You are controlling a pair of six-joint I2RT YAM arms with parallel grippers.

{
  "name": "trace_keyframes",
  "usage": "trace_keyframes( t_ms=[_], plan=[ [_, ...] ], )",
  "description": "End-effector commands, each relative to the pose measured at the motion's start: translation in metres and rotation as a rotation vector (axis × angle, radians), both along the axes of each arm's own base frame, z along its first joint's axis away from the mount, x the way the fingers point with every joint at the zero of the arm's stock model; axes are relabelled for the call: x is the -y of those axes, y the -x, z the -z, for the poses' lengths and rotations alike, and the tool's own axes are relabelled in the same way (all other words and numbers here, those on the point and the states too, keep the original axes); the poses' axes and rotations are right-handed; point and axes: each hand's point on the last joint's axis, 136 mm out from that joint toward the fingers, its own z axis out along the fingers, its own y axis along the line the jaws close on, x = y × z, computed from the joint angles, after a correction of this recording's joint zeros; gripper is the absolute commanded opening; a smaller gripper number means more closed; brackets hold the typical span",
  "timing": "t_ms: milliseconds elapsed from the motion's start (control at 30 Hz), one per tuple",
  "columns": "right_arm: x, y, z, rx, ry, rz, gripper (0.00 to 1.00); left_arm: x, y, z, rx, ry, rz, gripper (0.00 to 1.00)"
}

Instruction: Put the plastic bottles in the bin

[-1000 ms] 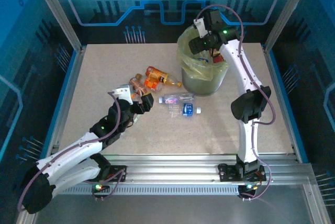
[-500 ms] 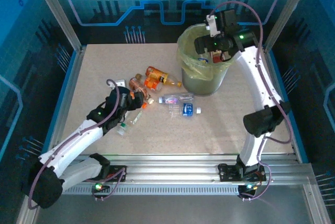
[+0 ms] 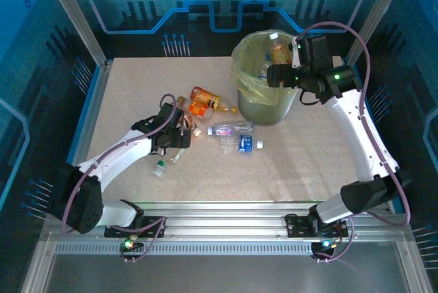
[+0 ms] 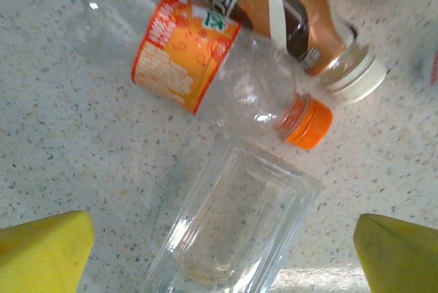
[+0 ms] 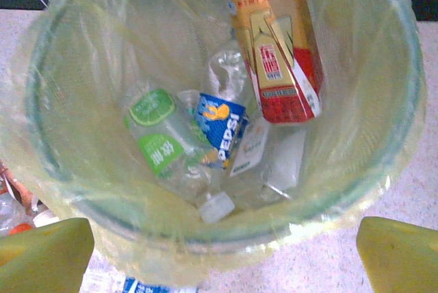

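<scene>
In the left wrist view a clear squarish bottle [image 4: 233,231] lies on the table between my left gripper's [image 4: 222,260] wide-open yellow fingers [image 4: 42,252], which do not touch it. Just beyond it lie a clear bottle with an orange label and cap [image 4: 198,67] and a brown bottle [image 4: 280,9]. From above, my left gripper [image 3: 179,131] sits at this cluster. My right gripper [image 3: 275,74] hovers open over the bin [image 3: 265,108]. Inside the bin [image 5: 48,142] lie a gold-and-red bottle [image 5: 277,53], a blue-labelled one [image 5: 222,129] and a green-labelled one [image 5: 154,135].
An orange bottle [image 3: 204,100] lies left of the bin. Two clear bottles [image 3: 230,129], one with a blue label [image 3: 242,143], lie in front of it. A small clear bottle [image 3: 163,164] lies near the left forearm. Blue walls enclose the table.
The right gripper opened fully and drew back to the bin's right side; the gold-and-red bottle now lies in the bin. The left arm lowered over the bottle cluster.
</scene>
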Motion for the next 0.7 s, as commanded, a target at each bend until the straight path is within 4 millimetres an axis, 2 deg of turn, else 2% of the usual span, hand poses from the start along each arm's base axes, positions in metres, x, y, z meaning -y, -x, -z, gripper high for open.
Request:
trace_keyframes(
  t_ms=[0, 267, 667],
  plan=[
    [0.002, 0.011, -0.014, 0.057, -0.048, 0.035, 1.00, 0.000, 0.007, 0.008, -0.093, -0.021, 0.044, 0.99],
    [0.009, 0.027, -0.020, 0.084, -0.053, 0.047, 1.00, 0.003, 0.009, 0.030, -0.180, -0.027, 0.055, 0.99],
    [0.009, 0.026, -0.014, 0.078, -0.056, 0.048, 1.00, 0.013, 0.020, 0.055, -0.271, 0.033, 0.071, 0.99]
  ],
)
